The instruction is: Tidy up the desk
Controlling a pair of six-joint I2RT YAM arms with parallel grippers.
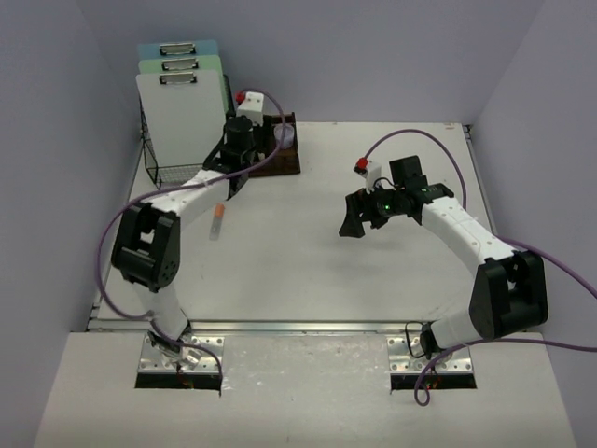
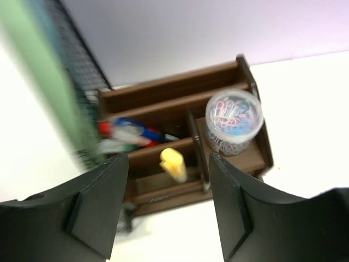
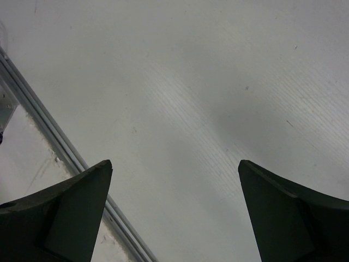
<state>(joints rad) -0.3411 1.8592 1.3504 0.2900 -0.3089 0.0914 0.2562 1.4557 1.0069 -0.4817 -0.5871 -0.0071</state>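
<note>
The white desk holds a dark-brown organiser tray at the back. My left gripper hovers open and empty just in front of the tray. In the left wrist view its jaws stand wide apart. In the tray are a tub of paper clips, a yellow item and some markers. An orange pen-like item lies on the desk near the left forearm. My right gripper is open and empty above the bare desk.
A black wire-mesh rack with three clipboards stands left of the tray; it is blurred in the left wrist view. A metal rail runs along the desk's near edge. Lavender walls close in three sides.
</note>
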